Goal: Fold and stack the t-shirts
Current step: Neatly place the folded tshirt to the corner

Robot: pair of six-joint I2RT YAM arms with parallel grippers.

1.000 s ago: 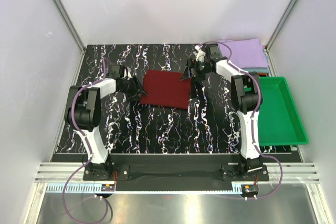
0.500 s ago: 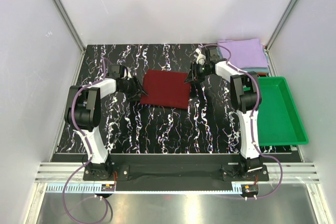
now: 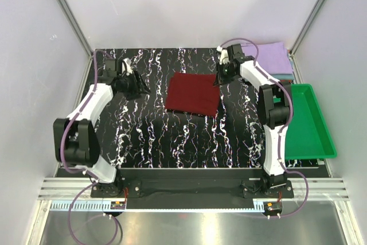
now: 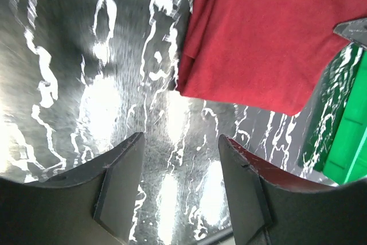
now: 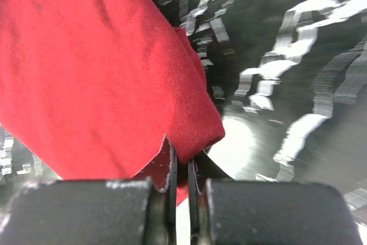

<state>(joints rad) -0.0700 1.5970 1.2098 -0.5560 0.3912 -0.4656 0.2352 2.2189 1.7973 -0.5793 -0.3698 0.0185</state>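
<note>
A folded dark maroon t-shirt (image 3: 194, 94) lies mid-table on the black marbled top. My right gripper (image 3: 218, 80) is shut on its far right corner; in the right wrist view the red cloth (image 5: 97, 73) is pinched between the fingers (image 5: 182, 190). My left gripper (image 3: 143, 89) stands open well left of the shirt, nothing between its fingers (image 4: 120, 185); the shirt (image 4: 264, 32) lies ahead of it. A folded lavender t-shirt (image 3: 274, 57) sits at the back right corner on a grey-blue one (image 3: 282, 76).
A green plastic tray (image 3: 315, 142) stands along the right edge of the table. White enclosure walls close in the back and sides. The arm bases sit at the near edge.
The right gripper closed on the maroon shirt's far right corner and dragged the shirt rightward. The left gripper let go of the left edge and drew back toward the back left.
</note>
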